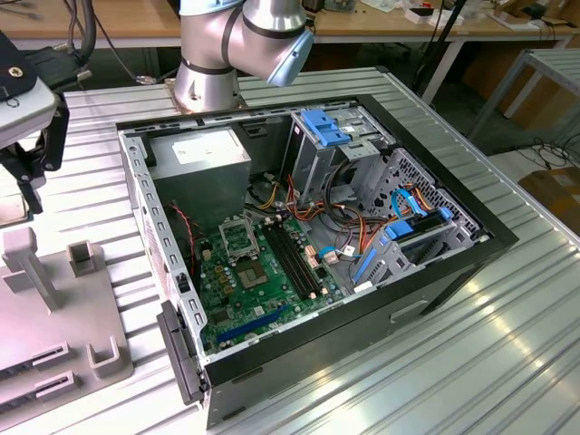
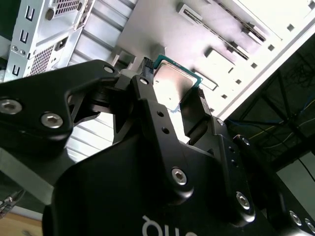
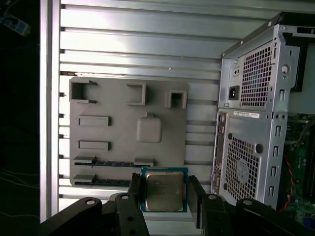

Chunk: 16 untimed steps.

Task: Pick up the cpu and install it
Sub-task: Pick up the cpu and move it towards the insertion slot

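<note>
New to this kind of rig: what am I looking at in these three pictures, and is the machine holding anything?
It is one robot arm standing on a ribbed metal table. The exterior view looks from off the arm at an open computer case lying on that table, its green motherboard exposed. Both wrist views come from cameras riding on the arm. In the first wrist view the end effector, a black two-fingered clamp, grips the cpu, a silver-faced square chip, by its edges above a grey holder tray beside the case.
</note>
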Each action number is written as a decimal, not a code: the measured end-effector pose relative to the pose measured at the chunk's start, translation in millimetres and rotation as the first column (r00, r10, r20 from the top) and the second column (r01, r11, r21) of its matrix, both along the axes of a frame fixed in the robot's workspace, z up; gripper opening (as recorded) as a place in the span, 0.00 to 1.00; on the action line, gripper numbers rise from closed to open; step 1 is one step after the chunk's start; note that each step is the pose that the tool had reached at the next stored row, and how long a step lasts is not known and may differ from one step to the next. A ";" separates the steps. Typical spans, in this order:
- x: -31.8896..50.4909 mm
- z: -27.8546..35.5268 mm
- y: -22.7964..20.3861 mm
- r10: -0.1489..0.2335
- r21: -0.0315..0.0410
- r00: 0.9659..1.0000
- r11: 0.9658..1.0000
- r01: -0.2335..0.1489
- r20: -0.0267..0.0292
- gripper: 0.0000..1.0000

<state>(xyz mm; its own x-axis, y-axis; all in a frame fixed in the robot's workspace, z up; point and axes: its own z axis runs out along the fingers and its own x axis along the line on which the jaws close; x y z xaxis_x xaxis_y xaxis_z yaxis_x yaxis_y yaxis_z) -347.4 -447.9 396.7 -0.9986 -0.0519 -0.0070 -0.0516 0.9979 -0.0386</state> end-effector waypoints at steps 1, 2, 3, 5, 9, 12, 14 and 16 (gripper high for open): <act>0.5 -0.1 0.0 0.000 0.000 1.000 1.000 0.000 0.000 0.47; 0.9 -0.1 0.0 0.000 0.000 1.000 1.000 0.000 0.001 0.47; 1.7 -0.2 0.0 0.000 0.000 1.000 1.000 0.000 0.001 0.47; 2.6 -0.3 0.0 0.000 0.000 1.000 1.000 0.000 0.002 0.47; 4.3 -0.5 0.0 0.000 0.000 1.000 1.000 0.000 0.003 0.47; 5.7 -0.7 0.0 0.000 0.000 1.000 1.000 0.000 0.004 0.47; 6.3 -0.8 0.0 0.000 0.000 1.000 1.000 0.000 0.004 0.47; 7.0 -0.9 0.0 0.000 0.000 1.000 1.000 0.000 0.005 0.47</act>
